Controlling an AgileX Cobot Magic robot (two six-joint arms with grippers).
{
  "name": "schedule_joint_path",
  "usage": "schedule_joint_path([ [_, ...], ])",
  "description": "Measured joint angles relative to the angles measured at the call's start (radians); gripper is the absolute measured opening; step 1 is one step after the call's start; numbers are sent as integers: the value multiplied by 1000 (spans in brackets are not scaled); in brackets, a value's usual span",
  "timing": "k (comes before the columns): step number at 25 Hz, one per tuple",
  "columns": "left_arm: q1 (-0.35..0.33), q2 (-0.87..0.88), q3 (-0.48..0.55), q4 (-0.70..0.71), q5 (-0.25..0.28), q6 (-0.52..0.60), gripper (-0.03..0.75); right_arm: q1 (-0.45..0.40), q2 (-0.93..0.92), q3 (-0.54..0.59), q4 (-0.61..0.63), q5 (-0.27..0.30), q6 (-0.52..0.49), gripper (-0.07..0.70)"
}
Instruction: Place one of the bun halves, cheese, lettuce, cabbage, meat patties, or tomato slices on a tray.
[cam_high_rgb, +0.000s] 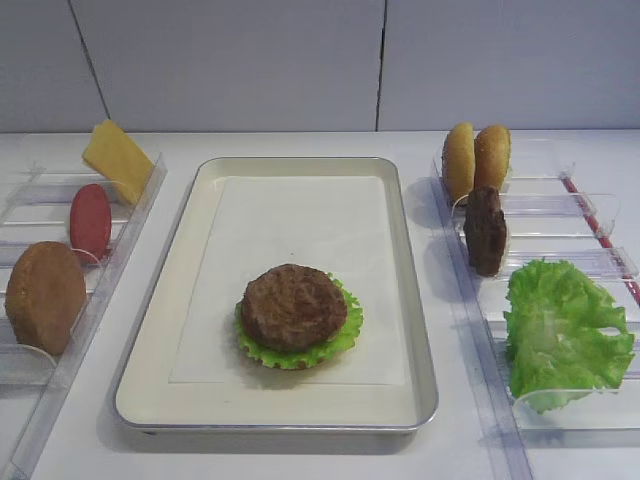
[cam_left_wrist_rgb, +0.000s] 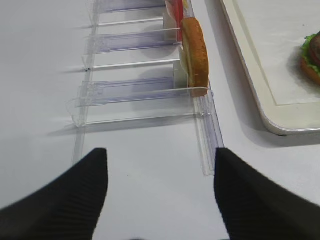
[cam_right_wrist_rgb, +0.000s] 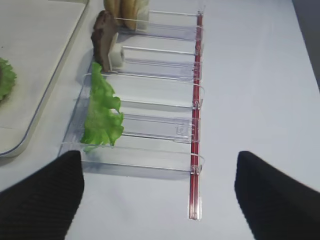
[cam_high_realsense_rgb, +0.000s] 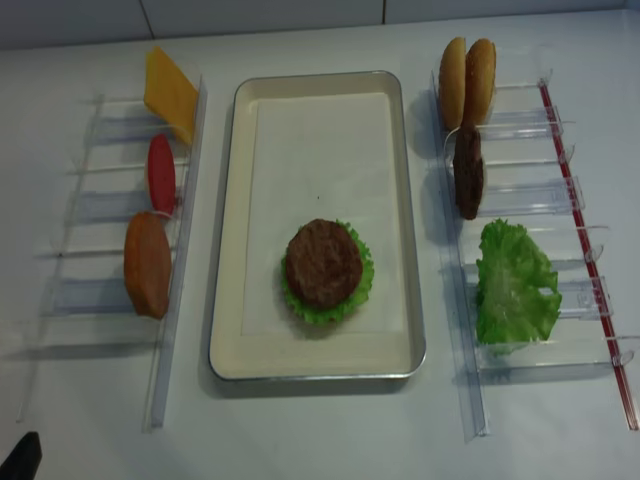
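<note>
On the cream tray (cam_high_rgb: 150, 330) a meat patty (cam_high_rgb: 293, 305) lies on a lettuce leaf (cam_high_rgb: 345, 338); the left wrist view shows a bun half (cam_left_wrist_rgb: 310, 72) beneath them. The right rack holds two bun halves (cam_high_rgb: 476, 158), a second patty (cam_high_rgb: 486, 230) and loose lettuce (cam_high_rgb: 565, 330). Standing in the left rack are the cheese (cam_high_rgb: 118, 157), a tomato slice (cam_high_rgb: 90, 220) and a bun half (cam_high_rgb: 45, 296). The cabbage is the loose lettuce. My right gripper (cam_right_wrist_rgb: 160, 195) hangs open and empty near the right rack's front end. My left gripper (cam_left_wrist_rgb: 160, 190) is open and empty before the left rack.
Both clear plastic racks (cam_high_realsense_rgb: 530, 200) (cam_high_realsense_rgb: 100, 210) flank the tray on a white table. A red strip (cam_right_wrist_rgb: 195, 115) runs along the right rack's outer edge. The paper liner (cam_high_rgb: 300, 220) is bare behind the patty. A grey wall stands at the back.
</note>
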Motion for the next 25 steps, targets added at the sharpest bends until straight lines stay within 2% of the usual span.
schedule_joint_path([
  [9,0,0,0,0,0,0,457,-19,-158,112,45,-3,8,602],
  [17,0,0,1,0,0,0,457,-19,-178,116,47,-10,19,563],
  [25,0,0,1,0,0,0,457,-19,-178,117,47,-12,23,561],
])
